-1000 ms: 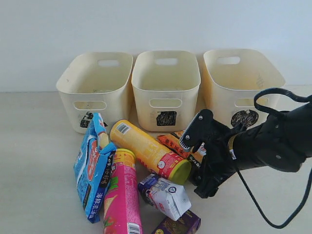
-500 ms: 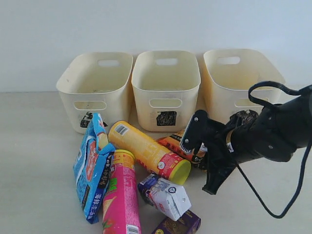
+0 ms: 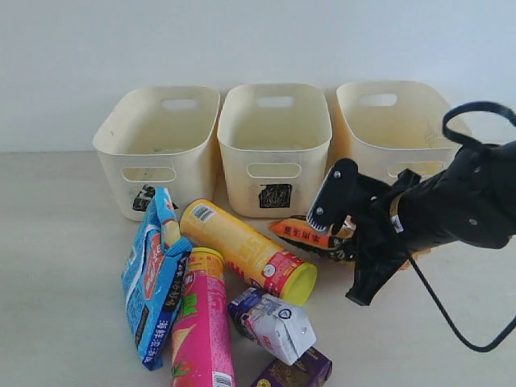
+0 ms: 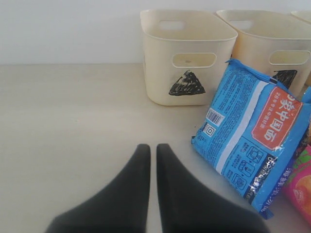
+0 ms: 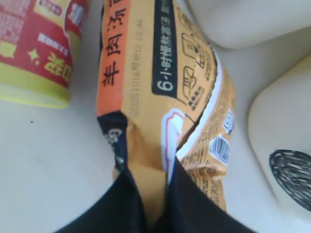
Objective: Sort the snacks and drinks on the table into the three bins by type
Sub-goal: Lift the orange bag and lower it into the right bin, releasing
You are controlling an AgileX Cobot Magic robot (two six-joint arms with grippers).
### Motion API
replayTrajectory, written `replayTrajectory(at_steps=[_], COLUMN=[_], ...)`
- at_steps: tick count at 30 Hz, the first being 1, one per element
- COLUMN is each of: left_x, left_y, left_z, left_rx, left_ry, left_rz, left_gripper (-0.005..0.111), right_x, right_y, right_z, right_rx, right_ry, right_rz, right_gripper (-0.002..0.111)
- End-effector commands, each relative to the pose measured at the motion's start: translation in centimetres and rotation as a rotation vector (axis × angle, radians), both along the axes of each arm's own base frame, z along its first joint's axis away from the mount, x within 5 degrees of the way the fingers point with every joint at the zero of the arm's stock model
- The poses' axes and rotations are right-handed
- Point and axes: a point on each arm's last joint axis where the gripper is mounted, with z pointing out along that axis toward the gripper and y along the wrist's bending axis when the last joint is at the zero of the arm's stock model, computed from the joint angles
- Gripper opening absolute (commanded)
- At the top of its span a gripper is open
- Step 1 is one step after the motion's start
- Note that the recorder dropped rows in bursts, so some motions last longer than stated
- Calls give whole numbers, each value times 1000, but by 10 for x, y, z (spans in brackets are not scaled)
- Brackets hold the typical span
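— In front of the square bin and the circle bin: orange bag, foil, lying crosswise. Right tool clenched on a fold in the bag's middle, which is pinched between its two black fingers.
— Is the bag off the desk?
— Cannot tell. One end sits close beside the lid end of the yellow tube.
— Left tool?
— Left tool closed tight, nothing in it. Over bare desk, near the blue bag and the triangle bin, touching neither.
— The rest of the pile?
— Blue bag at the left edge of the pile, against the pink tube. Both tubes on their sides. The yellow tube is slanted, its lid toward the front right. White-and-purple carton tipped over, just right of the pink tube and in front of the yellow tube's lid. Dark purple carton at the very front, partly cut off by the frame, touching the white-and-purple one.
— Bins?
— Three in a row behind the pile, side by side: triangle left, square middle, circle right. The right arm covers part of the circle bin's front.
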Motion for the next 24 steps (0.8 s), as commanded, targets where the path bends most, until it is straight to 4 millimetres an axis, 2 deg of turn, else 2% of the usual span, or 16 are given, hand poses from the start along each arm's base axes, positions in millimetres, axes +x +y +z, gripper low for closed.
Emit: replayTrajectory(at_steps=[1,14,18,24], left_x=[0,0,0,0], left_y=[0,0,0,0], left_z=[0,0,0,0], left_rx=[-3,-3,-3,-3], left_ry=[-7,-7,-7,-7], left_rz=[2,2,2,2], left_gripper=[4,4,4,4], right_x=[-6,-24,-21,0], right_y=[-6,-19,-21,-26], right_z=[29,102,127,167], right_rx=[25,54,45,-23], right_ry=[-68,-305,-400,-563], right_rz=[-12,19,3,-58], right_gripper=[0,0,0,0])
